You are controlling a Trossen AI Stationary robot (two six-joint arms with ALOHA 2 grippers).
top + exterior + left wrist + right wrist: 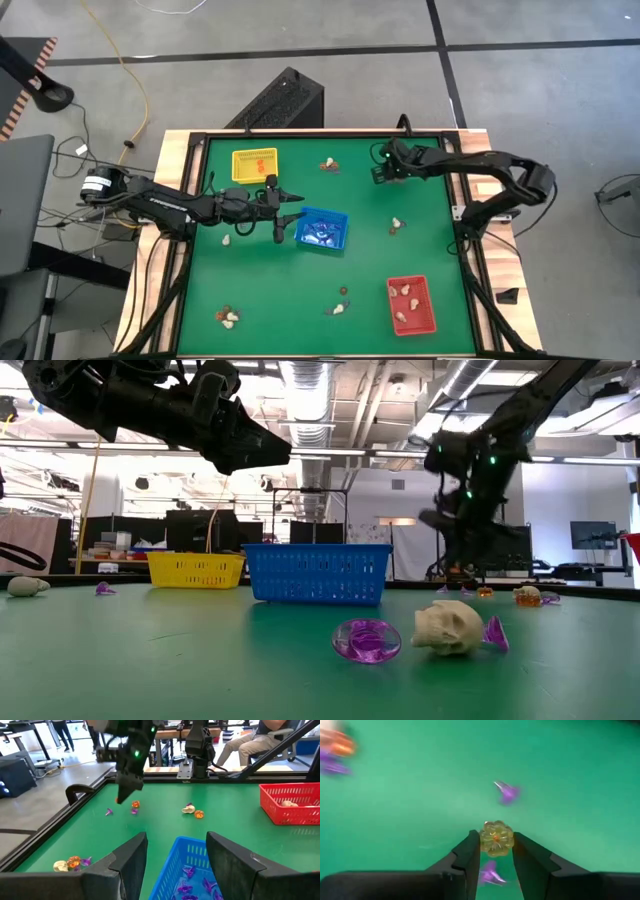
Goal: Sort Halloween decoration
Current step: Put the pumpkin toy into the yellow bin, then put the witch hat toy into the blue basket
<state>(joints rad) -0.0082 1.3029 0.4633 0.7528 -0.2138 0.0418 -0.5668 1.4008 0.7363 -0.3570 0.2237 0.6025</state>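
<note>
While the left gripper [283,213] hangs over the tabletop [380,255] just beside the blue tray [322,229], its fingers [131,857] stand apart with nothing between them (the left wrist view looks down past them onto purple trinkets [192,885] lying in that tray). The right gripper [381,172] is near the far edge, raised off the green surface, and its fingers [470,851] are clamped on a small orange pumpkin trinket [496,838], which is held above the cloth with purple pieces [507,791] lying below and beside it. The yellow tray [254,165] sits at the far left with something orange in it; the red tray [412,304] sits at the near right holding cream pieces [403,293]. Other trinkets lie loose in small clusters: one near the far edge [329,165], one right of centre [396,227], one at the near middle [340,302] and one at the near left [228,318]. Close to the low camera rest a cream skull [448,627] and a purple ring [366,640].
</note>
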